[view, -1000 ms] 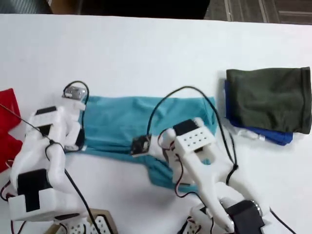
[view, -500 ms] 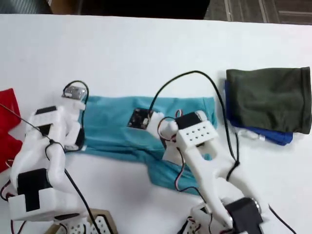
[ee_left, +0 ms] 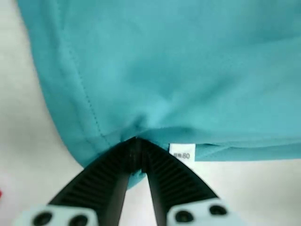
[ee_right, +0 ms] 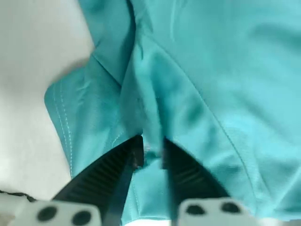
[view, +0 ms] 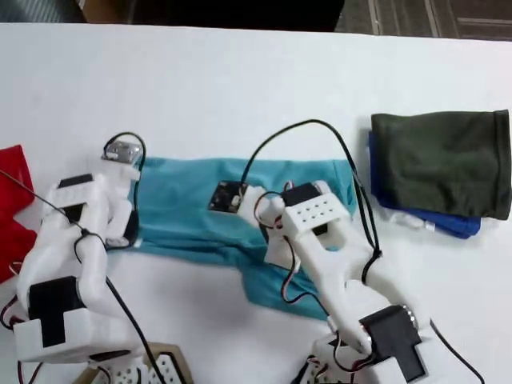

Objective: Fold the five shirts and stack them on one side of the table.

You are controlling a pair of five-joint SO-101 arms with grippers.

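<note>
Teal shirt point(view: 200, 204) lies mid-table point(view: 240, 88) as a long band, with one flap trailing toward the near edge. Left arm point(view: 80, 216) is at its left end, right arm point(view: 320, 232) over its middle. Olive shirt point(view: 440, 156) sits on blue shirt point(view: 436, 222) at the right (two done, likely); red shirt point(view: 10, 200) waits at the left edge.

Left wrist: left gripper point(ee_left: 136, 147) clamped tight on the hem.

Right wrist: right gripper point(ee_right: 149, 151) nearly closed, pinching a ridge of cloth.

Judged mid-fold. The next move needs the left arm kept still while the right gripper shifts toward the near edge to tidy the trailing flap.
</note>
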